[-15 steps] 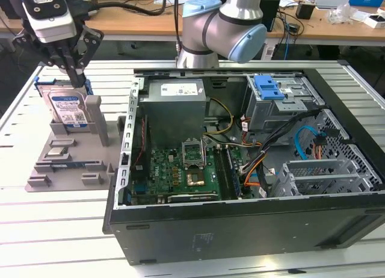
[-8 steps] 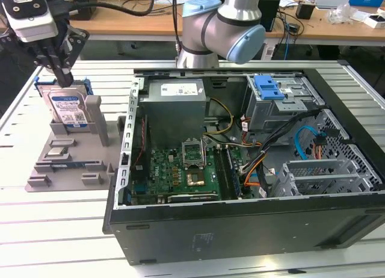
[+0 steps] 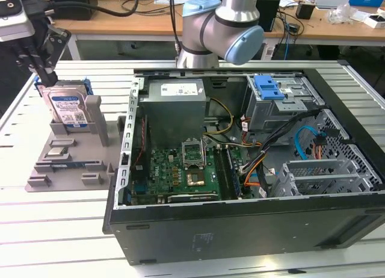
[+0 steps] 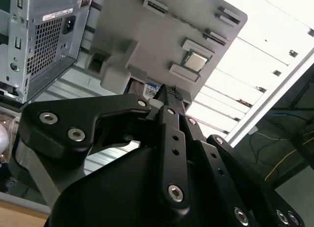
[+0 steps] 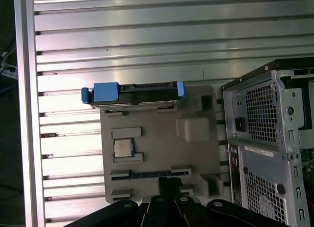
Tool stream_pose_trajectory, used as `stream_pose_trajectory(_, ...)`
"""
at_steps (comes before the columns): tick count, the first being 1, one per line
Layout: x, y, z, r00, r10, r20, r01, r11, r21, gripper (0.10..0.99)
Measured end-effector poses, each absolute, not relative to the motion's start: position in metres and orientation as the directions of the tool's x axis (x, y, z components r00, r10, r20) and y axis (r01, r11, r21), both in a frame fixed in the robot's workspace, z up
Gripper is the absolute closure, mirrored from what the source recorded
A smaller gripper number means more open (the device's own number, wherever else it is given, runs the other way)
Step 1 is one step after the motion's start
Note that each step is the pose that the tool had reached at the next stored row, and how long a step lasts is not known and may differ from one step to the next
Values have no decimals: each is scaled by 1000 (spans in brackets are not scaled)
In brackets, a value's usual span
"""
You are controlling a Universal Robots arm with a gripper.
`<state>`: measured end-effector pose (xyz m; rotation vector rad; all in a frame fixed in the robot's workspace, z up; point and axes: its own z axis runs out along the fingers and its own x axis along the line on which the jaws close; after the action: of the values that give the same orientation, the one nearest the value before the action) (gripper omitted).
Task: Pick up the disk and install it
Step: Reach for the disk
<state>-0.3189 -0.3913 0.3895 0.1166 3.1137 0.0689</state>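
**Gripper poised over the disk in its holder**

The disk (image 3: 69, 106), a flat silver hard drive with a white-and-blue label in a blue plastic bracket, stands on edge in a slot of a grey moulded plastic holder (image 3: 66, 169). The holder lies on the ribbed aluminium surface (image 3: 60, 230), on the exterior view's left of an open black computer case (image 3: 240, 230). The disk has not been lifted.

The black gripper (image 3: 49, 79) hangs just above the disk's upper corner on the exterior view's left. Whether it touches the bracket cannot be told. In both wrist views the jaws look drawn together at the tips, with nothing between them.

In the first wrist view the disk (image 5: 135, 92) is seen edge-on at the far end of the holder (image 5: 162, 138), and a small square silver processor chip (image 5: 122, 148) sits in a recess nearer the gripper (image 5: 170, 182).

Inside the case, a large grey metal box with a white sticker (image 3: 174, 103) lies beside a grey metal cage with a blue plastic latch (image 3: 269, 87).
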Motion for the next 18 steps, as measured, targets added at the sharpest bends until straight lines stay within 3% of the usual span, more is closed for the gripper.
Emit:
stream_pose_trajectory(11, -345, -382, 386, -997, 75, -23, 74, 996, 45, 984)
stream_pose_trajectory(18, -359, -360, 373, -997, 75, -24, 74, 996, 42, 984)
